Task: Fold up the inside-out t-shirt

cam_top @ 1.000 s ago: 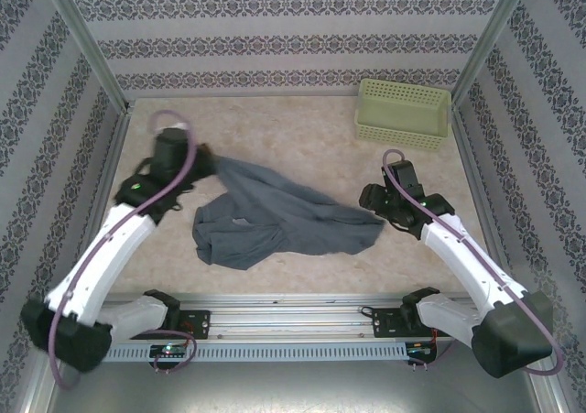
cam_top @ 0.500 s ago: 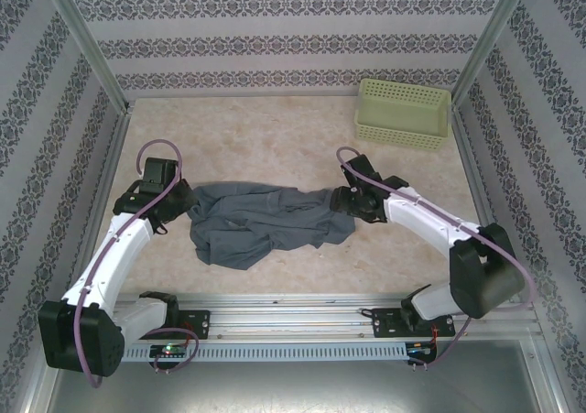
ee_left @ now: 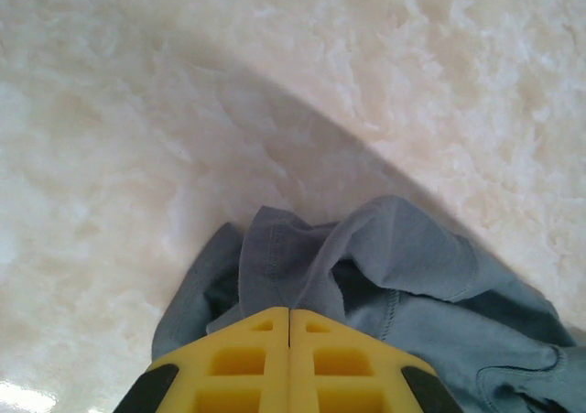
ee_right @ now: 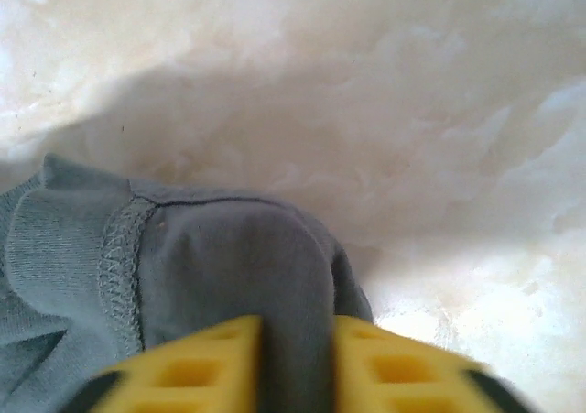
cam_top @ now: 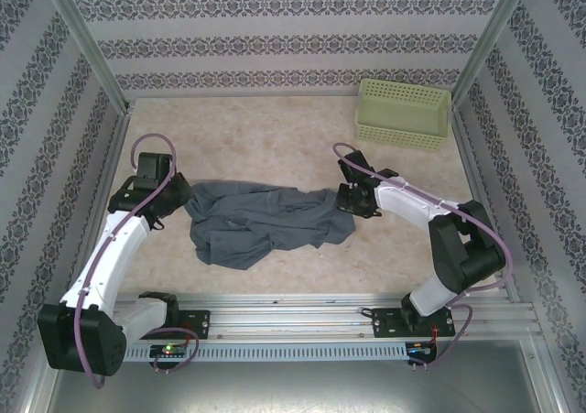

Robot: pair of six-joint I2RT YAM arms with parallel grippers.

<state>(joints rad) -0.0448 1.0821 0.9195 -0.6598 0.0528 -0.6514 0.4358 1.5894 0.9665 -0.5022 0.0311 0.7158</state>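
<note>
The slate blue-grey t-shirt (cam_top: 261, 221) lies crumpled in a low heap across the middle of the table, seams showing. My left gripper (cam_top: 179, 196) is at the shirt's left end, its yellow fingers (ee_left: 247, 358) shut tight on a thin fold of the t-shirt (ee_left: 385, 266). At the shirt's right end, my right gripper (cam_top: 346, 199) holds a thick bunch of the t-shirt (ee_right: 220, 276) between its yellow fingers (ee_right: 394, 372), which stay apart by the cloth's width. An overlocked hem runs down the left of that bunch.
A pale yellow-green perforated basket (cam_top: 404, 112) stands at the back right against the wall. Patterned walls close the table on three sides. Bare marbled tabletop (cam_top: 265, 138) lies behind the shirt and in front of it towards the metal rail (cam_top: 293, 317).
The right gripper has moved left and taken hold of the shirt's right end. The left gripper has come down and back to the left end. The shirt is now bunched more narrowly between them.
</note>
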